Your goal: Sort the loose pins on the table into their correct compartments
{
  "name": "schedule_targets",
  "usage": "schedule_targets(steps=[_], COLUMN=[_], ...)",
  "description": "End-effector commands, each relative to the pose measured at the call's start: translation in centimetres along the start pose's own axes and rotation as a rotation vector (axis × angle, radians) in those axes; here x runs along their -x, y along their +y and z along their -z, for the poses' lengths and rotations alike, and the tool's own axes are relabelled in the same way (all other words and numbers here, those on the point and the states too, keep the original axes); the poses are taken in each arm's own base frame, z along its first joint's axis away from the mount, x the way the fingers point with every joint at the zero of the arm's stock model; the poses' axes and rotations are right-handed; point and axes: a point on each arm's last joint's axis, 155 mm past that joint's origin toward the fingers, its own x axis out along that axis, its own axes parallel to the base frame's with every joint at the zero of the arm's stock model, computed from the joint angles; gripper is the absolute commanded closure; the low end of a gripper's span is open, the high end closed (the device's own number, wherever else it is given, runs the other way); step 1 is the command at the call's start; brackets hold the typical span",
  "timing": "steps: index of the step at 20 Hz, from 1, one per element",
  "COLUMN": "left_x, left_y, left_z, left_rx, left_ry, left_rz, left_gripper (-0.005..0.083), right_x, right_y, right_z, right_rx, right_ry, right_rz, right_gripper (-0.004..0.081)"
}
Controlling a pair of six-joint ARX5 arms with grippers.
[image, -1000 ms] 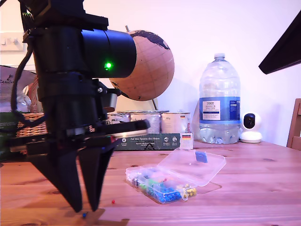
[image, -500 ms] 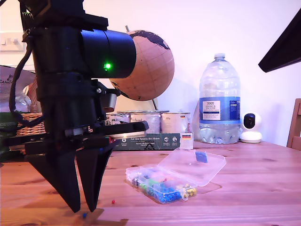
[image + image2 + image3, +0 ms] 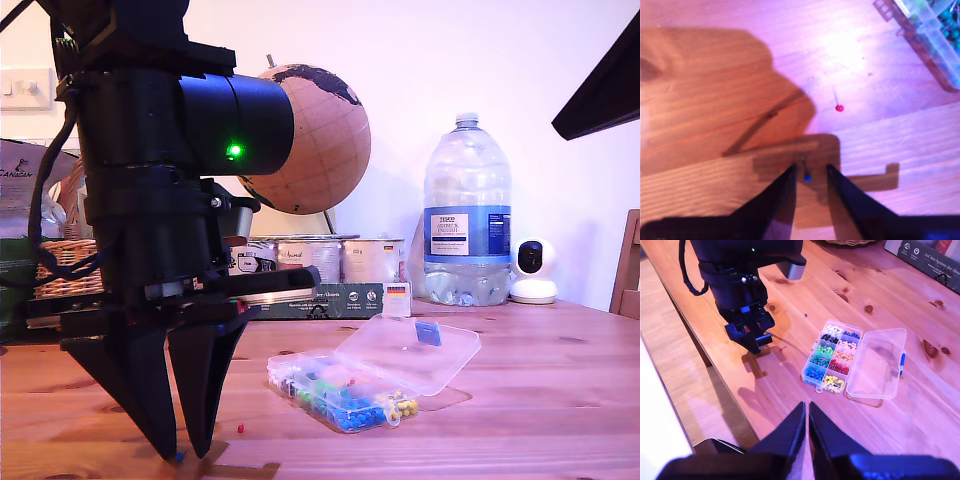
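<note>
My first gripper [image 3: 810, 168] stands open, fingertips down at the table [image 3: 540, 400], with a blue pin [image 3: 807, 177] lying in the narrow gap between them. The exterior view shows that gripper [image 3: 186, 455] at its lower left, the blue pin [image 3: 179, 457] at its tips. A red pin [image 3: 839, 107] [image 3: 240, 428] lies loose a little way off, toward the clear compartment box [image 3: 340, 395] [image 3: 832, 357]. The box's lid [image 3: 877, 365] lies open. A second blue pin [image 3: 805, 315] rests beyond the first arm [image 3: 745, 290]. My second gripper [image 3: 806, 407] hangs shut high above the table's edge, holding nothing.
Along the back in the exterior view stand a globe [image 3: 315, 140], a big water bottle [image 3: 467, 215], tins [image 3: 320, 260], a white camera [image 3: 533, 270] and a wicker basket [image 3: 65, 265]. A dark arm part [image 3: 600, 90] crosses that view's upper right.
My first gripper has sunk a little, bringing its fingertips down around the blue pin. The box and red pin have not moved.
</note>
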Motion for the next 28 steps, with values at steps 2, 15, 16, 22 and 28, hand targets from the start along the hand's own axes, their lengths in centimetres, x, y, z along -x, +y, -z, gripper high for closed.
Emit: schedule_targets(steps=[2,15,16,22,28], left_x=[-1.0,-1.0,-1.0,-1.0,-0.8], left_y=[0.5,0.3,0.3,0.2,-0.6], left_z=[1.2,1.1,1.1,1.0,0.7], left_rx=[-0.009,-0.030,-0.030,-0.039,-0.083], left_ry=[0.054,0.052,0.051,0.045,0.042], left_rz=[-0.021,-0.013,-0.013,-0.008,0.025], left_gripper=[0.0646,0.0720,0.0724,0.0793,0.0793], right_x=[-0.1,-0.1,-0.1,-0.1,-0.1], right_y=[0.1,0.1,0.1,0.1,0.1], right_z=[0.0,-0.1,-0.1,-0.1,-0.2], right_rx=[0.001,0.001,0.001,0.001,0.002], right_ry=[-0.003,-0.005,-0.005,-0.005,-0.010], right_rz=[-0.003,-0.003,-0.003,-0.003,-0.002], right_gripper=[0.0783,0.0783,0.0783,0.0783,0.0783])
